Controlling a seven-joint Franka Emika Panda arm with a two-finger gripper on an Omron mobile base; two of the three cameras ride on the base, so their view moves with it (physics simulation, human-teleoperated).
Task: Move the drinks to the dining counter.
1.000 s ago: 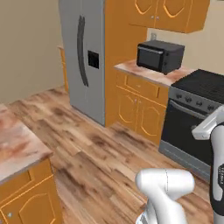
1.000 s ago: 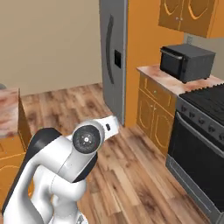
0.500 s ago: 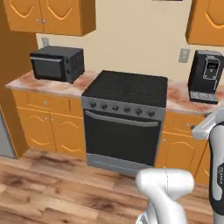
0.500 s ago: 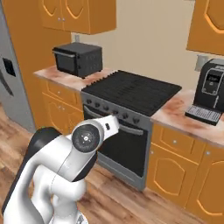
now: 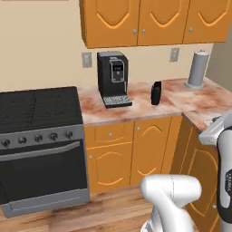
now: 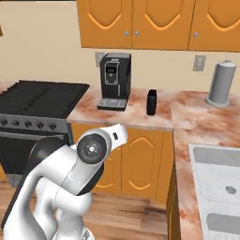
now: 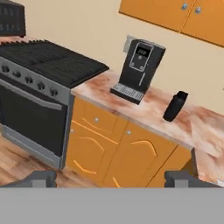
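The black cylindrical flask (image 5: pixel 156 93) (image 6: pixel 151 102) (image 7: pixel 175 106) stands upright on the narrow marbled worktop (image 5: pixel 176 102), just right of the black coffee machine (image 5: pixel 113 78) (image 6: pixel 114 79) (image 7: pixel 138 70). My gripper (image 7: pixel 111 180) is open and holds nothing, its dark fingertips (image 7: pixel 43 178) set wide apart. It hangs well short of the worktop, facing the cabinets below the flask. The brown bottle, the teal bottle and the dining counter are out of view.
A tall grey steel cylinder (image 5: pixel 198 69) (image 6: pixel 220 83) stands in the back corner. The black stove (image 5: pixel 38 108) (image 6: pixel 42 96) (image 7: pixel 48 57) lies left of the coffee machine. A sink (image 6: pixel 220 183) is set in the right worktop. Orange wall cabinets (image 5: pixel 145 20) hang above.
The whole picture has swung right as the base turned: fridge and microwave are gone, the stove has shifted left, and coffee machine and flask have come into view. The arm keeps its pose.
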